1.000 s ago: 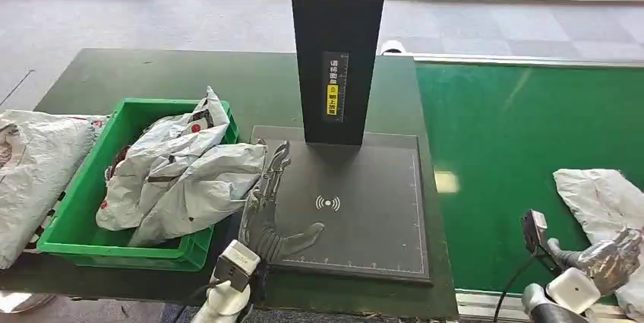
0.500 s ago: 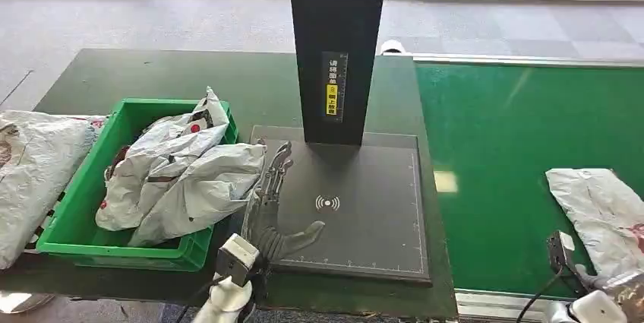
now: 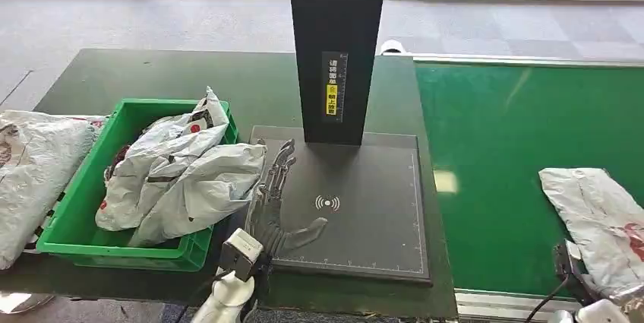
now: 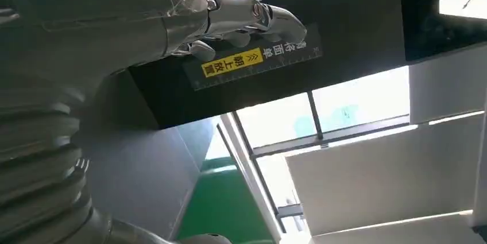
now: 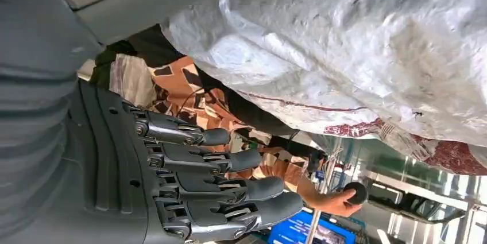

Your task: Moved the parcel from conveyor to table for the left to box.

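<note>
Held on edge with the palm sideways, the left robot hand (image 3: 275,205) is staying above the left part of the black scanner plate (image 3: 372,209), holding nothing. Rightward, the crumpled white plastic parcel (image 3: 596,216) is drifting left on the green conveyor (image 3: 524,140); the right robot hand (image 5: 189,186) is dropping beneath it, empty, fingers apart.

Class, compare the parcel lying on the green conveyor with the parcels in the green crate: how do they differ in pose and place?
The conveyor parcel lies single and fairly flat on the belt; the crate parcels are heaped and crumpled, spilling over the green crate's rim. The conveyor parcel sits by the right hand; the crate parcels sit beside the open left hand. Both are whitish plastic mailers with red marks.
</note>
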You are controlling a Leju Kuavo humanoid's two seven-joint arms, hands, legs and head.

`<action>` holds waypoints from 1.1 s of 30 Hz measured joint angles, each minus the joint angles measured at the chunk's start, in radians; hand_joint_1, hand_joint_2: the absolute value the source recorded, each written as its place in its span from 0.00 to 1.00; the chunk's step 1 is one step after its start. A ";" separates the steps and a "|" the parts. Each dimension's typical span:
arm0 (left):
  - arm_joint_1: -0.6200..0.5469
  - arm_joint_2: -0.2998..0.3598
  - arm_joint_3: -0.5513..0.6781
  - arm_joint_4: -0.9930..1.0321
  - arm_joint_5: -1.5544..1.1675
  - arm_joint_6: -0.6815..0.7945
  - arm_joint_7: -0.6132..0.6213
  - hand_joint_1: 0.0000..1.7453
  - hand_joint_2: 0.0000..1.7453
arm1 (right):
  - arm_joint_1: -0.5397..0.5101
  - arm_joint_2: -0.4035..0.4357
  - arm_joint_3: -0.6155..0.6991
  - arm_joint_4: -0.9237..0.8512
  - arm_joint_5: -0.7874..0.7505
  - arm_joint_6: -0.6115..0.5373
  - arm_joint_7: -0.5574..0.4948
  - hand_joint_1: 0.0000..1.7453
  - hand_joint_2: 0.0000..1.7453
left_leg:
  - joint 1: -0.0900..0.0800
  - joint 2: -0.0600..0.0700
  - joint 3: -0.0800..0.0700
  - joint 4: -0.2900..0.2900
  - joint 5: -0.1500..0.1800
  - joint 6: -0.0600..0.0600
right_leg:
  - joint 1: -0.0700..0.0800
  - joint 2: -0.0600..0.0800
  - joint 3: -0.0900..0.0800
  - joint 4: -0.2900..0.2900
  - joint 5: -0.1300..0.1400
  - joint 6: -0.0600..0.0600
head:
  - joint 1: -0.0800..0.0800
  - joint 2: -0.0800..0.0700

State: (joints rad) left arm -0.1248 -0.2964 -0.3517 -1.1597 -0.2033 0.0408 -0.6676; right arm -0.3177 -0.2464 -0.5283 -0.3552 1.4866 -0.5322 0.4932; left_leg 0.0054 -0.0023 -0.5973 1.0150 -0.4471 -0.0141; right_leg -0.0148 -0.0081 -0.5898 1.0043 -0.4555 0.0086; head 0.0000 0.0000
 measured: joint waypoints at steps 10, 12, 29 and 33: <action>-0.001 0.000 -0.003 0.003 0.015 0.013 0.000 0.00 1.00 | 0.000 -0.002 -0.002 0.000 0.001 0.009 0.003 0.00 1.00 | 0.000 0.000 0.000 0.000 0.000 0.000 | 0.000 0.000 0.000 0.000 0.000 0.000 | 0.000 0.000; -0.002 0.000 -0.003 0.005 0.017 0.016 0.000 0.00 1.00 | -0.002 -0.002 -0.002 0.000 0.002 0.030 0.017 0.00 1.00 | 0.000 0.000 0.000 0.000 0.000 0.000 | 0.000 0.000 0.000 0.000 0.000 0.000 | 0.000 0.000; -0.003 0.000 -0.011 0.003 0.014 0.032 0.000 0.00 1.00 | -0.033 0.018 -0.012 0.009 0.003 0.168 -0.021 1.00 1.00 | 0.000 0.000 0.000 0.000 0.000 0.000 | 0.000 0.000 0.001 0.000 0.000 0.000 | 0.000 0.000; -0.003 0.000 -0.011 0.002 0.008 0.031 0.000 0.00 1.00 | -0.038 0.019 -0.012 0.009 0.003 0.172 -0.021 1.00 1.00 | 0.000 0.000 0.000 0.000 0.000 0.000 | 0.000 0.000 0.001 0.000 0.000 0.000 | 0.000 0.000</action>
State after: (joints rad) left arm -0.1278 -0.2964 -0.3632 -1.1574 -0.1949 0.0721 -0.6676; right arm -0.3560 -0.2274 -0.5402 -0.3460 1.4893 -0.3605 0.4723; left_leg 0.0055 -0.0026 -0.5975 1.0149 -0.4472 -0.0140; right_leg -0.0147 -0.0086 -0.5889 1.0044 -0.4555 0.0086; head 0.0000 0.0000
